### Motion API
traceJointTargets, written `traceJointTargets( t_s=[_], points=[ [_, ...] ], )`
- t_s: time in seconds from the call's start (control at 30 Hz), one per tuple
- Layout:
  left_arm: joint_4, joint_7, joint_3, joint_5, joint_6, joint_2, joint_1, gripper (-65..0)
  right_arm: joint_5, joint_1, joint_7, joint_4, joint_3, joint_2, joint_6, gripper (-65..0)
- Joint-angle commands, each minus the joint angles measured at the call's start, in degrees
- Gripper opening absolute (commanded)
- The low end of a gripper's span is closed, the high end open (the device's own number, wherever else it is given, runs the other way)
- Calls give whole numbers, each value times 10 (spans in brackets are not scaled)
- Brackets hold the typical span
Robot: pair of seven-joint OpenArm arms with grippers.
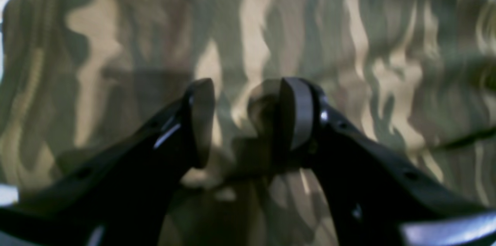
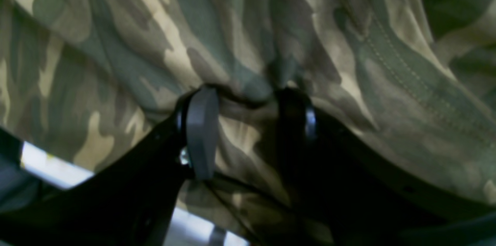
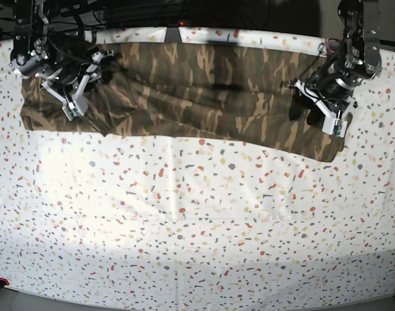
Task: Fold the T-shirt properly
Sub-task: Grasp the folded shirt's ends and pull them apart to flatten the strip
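Observation:
The camouflage T-shirt point(image 3: 184, 97) lies as a long wrinkled band across the far part of the table. It fills the left wrist view point(image 1: 348, 64) and the right wrist view point(image 2: 116, 44). My right gripper point(image 2: 248, 122) is at the shirt's left end in the base view point(image 3: 104, 69). It is shut on a bunch of the cloth, and creases run into its jaws. My left gripper point(image 1: 248, 118) hovers over the shirt's right end in the base view point(image 3: 297, 110). Its fingers stand apart, with a small lump of cloth against the right pad point(image 1: 298, 110).
A white cloth speckled with red, yellow and grey point(image 3: 197, 227) covers the table in front of the shirt. Dark cables and arm mounts point(image 3: 139, 16) stand along the far edge. The shirt's lower right corner point(image 3: 330, 152) hangs lower than the rest.

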Motion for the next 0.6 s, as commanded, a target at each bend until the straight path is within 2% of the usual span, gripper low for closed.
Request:
traceJointTargets(
  t_s=[0.0,0.13,0.27,0.33,0.47,0.57],
  points=[
    [-41,75,-2,39,31,-3,6,-375,-9,13,5,-13,2,6,-5,-374],
    [-130,63,-2,39,31,-3,-29,-375,-9,59,7,-64,-21,6,-5,-374],
    [-182,59,-2,42,30,-5,-84,-375,-9,103,20,-113,-78,6,-8,-374],
    [-198,66,-2,42,30,-9,-114,-375,-10,123,19,-136,-111,1,-20,-374],
    [-204,118,-2,46,30,-25,-143,-375,-36,148,19,-165,-153,-25,-27,-374],
    [-147,124,-2,12,31,-49,-123,-375,-44,148,19,-165,-159,-44,-27,-374]
  ],
)
